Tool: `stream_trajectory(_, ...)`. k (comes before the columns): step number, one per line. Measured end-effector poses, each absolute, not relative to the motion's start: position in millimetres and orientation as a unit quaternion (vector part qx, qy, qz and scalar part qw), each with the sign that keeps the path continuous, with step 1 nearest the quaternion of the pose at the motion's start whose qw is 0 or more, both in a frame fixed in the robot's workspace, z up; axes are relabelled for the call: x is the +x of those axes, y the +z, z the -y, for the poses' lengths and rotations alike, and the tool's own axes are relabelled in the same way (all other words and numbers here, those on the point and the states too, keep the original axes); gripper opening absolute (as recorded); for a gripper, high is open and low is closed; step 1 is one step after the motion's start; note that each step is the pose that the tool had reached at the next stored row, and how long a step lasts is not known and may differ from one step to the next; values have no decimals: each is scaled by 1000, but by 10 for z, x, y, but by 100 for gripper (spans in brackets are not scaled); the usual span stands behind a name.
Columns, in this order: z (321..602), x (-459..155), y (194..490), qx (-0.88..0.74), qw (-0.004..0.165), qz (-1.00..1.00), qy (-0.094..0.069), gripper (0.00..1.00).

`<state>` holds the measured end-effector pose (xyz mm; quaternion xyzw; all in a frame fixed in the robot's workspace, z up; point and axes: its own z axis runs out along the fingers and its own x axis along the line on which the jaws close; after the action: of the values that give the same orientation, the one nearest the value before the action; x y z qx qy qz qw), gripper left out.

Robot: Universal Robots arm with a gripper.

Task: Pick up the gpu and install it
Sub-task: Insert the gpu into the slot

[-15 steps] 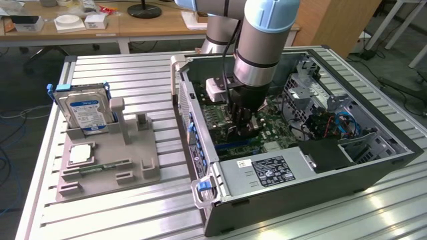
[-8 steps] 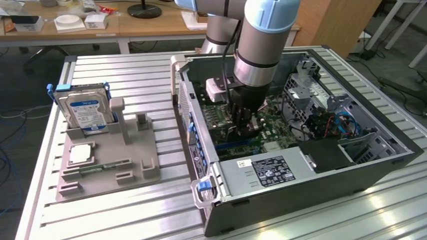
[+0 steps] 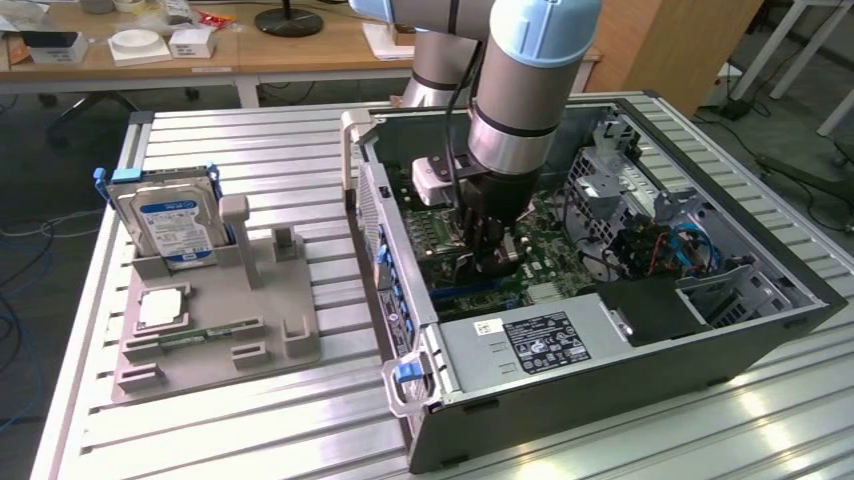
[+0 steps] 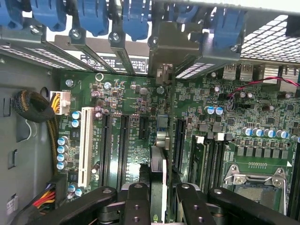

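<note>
At the exterior view's centre, the end effector (image 3: pixel 487 262), partly closed, grips the gpu (image 4: pixel 158 157) edge-on over the motherboard (image 4: pixel 117 93) inside the open computer case (image 3: pixel 641 378).

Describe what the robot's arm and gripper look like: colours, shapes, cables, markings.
The arm is a thick silver-grey cylinder with light blue joint caps and black ring bands. A black cable runs down its side, and a small whitish box is mounted at the wrist. The gripper is black, with jointed linkage fingers showing round pivot bolts. No markings are readable.
</note>
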<state>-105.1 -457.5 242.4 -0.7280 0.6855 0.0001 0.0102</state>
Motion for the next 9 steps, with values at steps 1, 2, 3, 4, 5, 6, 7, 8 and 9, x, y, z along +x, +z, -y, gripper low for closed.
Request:
stream_trajectory(1, 4575, -1051, 2424, -728, 10, -685, 0, 26)
stream_trajectory(2, 4575, -1051, 2424, -728, 10, -686, 0, 26)
stream_trajectory(3, 4575, -1050, 2424, -728, 10, -685, 0, 26)
stream_trajectory(4, 4575, -1047, 2424, -728, 10, -685, 0, 26)
stream_trajectory(5, 4576, -1042, 2427, -728, 10, -686, 0, 26)
stream_trajectory(6, 4575, -1039, 2429, -728, 10, -686, 0, 26)
stream_trajectory(7, 4575, -1037, 2431, -728, 10, -686, 0, 26)
stream_trajectory(8, 4575, -1036, 2432, -728, 10, -686, 0, 26)
stream_trajectory(9, 4574, -1032, 2434, -728, 10, -685, 0, 26)
